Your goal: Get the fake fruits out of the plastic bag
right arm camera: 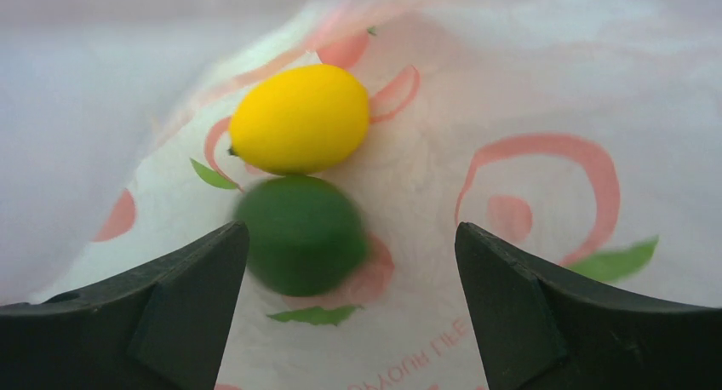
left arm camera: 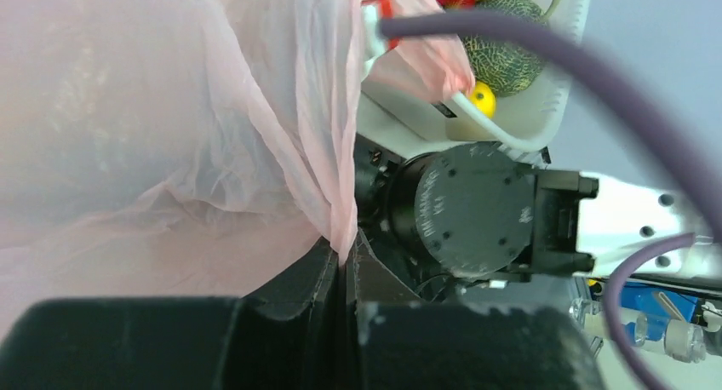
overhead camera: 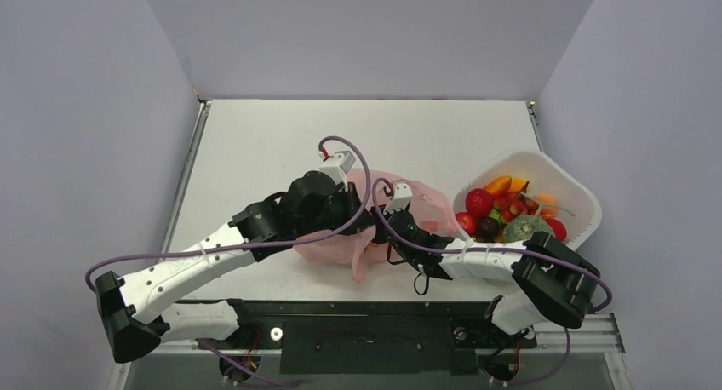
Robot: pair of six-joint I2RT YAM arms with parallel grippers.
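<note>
Top cam sat high up behind the arm bases (overhead camera: 243,330), staring down at the whole table (overhead camera: 255,143) from well back. Left wrist cam was shoved right against the pink bag (left arm camera: 170,134), facing sideways past it toward the white basket (left arm camera: 536,109), both also in the top shot. Right wrist cam looked into the bag, super close on a yellow fruit (right arm camera: 298,117) and a green fruit (right arm camera: 302,234).

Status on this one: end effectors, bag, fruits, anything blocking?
Left end effector shut on plastic bag. Right end effector open inside it, yellow fruit and green fruit ahead. Nothing blocking them.
</note>
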